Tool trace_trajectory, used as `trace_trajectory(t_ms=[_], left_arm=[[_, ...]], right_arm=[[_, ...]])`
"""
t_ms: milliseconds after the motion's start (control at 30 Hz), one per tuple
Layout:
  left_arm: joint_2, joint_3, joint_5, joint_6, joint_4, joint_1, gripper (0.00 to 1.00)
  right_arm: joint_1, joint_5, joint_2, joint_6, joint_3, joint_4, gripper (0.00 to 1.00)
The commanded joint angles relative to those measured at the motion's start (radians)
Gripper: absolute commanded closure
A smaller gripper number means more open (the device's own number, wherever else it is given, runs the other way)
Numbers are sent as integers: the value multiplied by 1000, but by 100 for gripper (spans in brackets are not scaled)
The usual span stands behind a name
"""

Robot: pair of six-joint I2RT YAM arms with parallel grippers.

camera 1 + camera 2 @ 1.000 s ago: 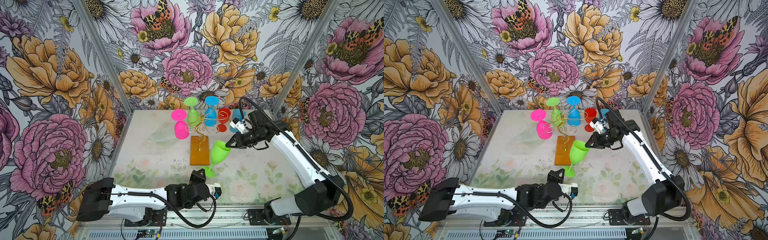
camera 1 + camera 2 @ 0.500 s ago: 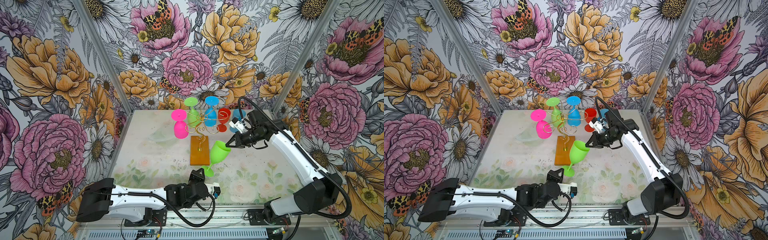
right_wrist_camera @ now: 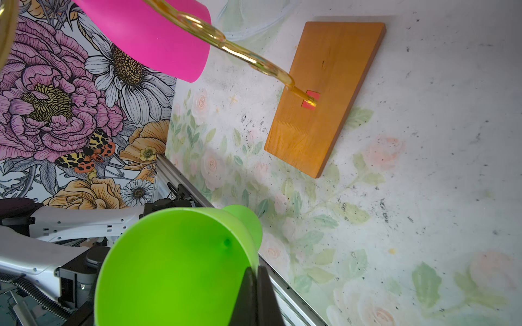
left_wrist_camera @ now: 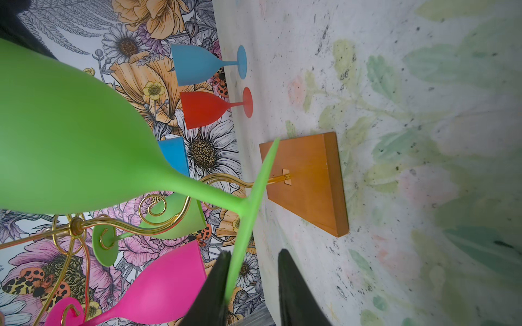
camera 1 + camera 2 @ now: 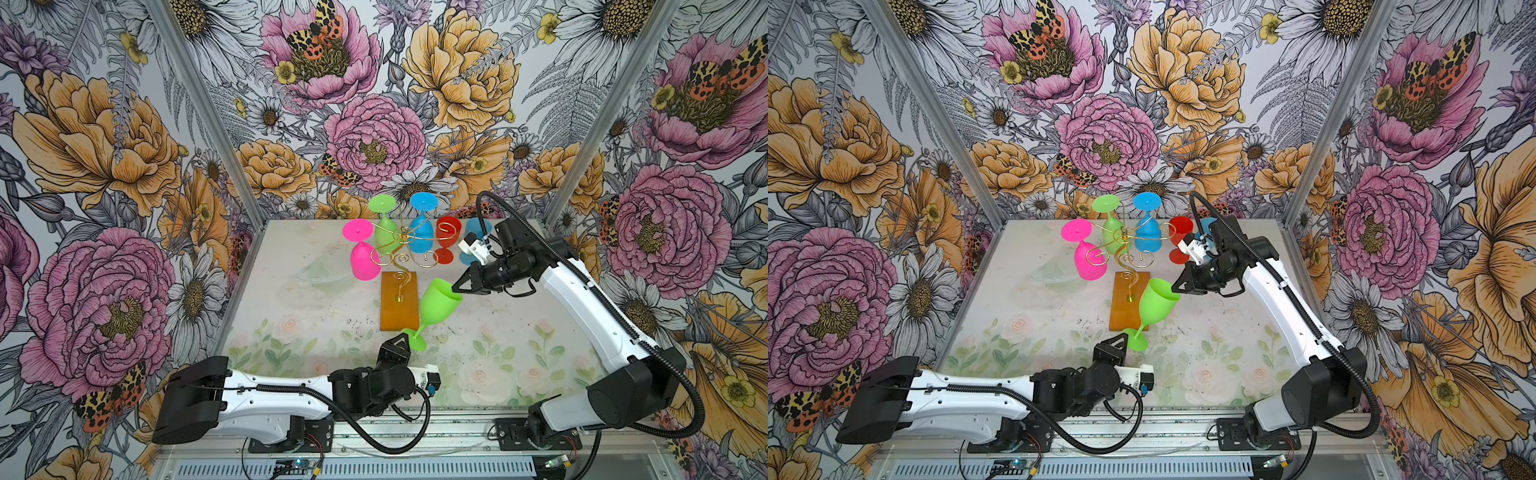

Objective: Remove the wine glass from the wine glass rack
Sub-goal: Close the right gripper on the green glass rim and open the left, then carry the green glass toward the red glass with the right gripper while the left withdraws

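A green wine glass (image 5: 438, 301) (image 5: 1156, 303) hangs tilted just right of the wine glass rack's amber base (image 5: 399, 305), off its gold wire arms (image 5: 401, 241). My right gripper (image 5: 457, 289) (image 3: 255, 269) is shut on the glass's rim, one finger inside the bowl (image 3: 175, 262). My left gripper (image 5: 401, 340) (image 4: 252, 252) is open at the glass's foot. The thin foot edge (image 4: 240, 254) lies against one finger with a clear gap to the other.
On the rack hang a pink glass (image 5: 363, 262), a green glass (image 5: 384, 228) and a blue glass (image 5: 422, 237). A red glass (image 5: 448, 243) and a blue glass (image 5: 473, 241) stand behind it. A clear dish (image 5: 322, 272) lies left of the base.
My left gripper's jaws have parted around the glass's foot. The green glass and the right arm have barely moved.
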Motion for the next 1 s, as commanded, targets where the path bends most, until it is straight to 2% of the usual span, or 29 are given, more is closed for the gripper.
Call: trace_trajectory(t_ms=[0,167,467,533,700,867,967], left_arm=[[-8,-17,-6,-32,17,8,65],[-24,-15,-4,-81,17,8,60],[-95,18,12,-285,-50,30,45],[-106,29,14,-345,-74,43,41],[-126,67,2,-541,-106,82,25],[-128,160,30,-784,-276,194,19],[-149,176,55,-878,-324,224,16]], right_arm=[[-11,38,-13,11,34,11,100],[-31,113,-21,15,44,12,100],[-39,325,-24,18,63,21,100],[-40,375,-20,18,67,27,100],[-38,503,-3,42,79,80,100],[-36,592,26,75,80,150,100],[-36,631,49,85,82,186,100]])
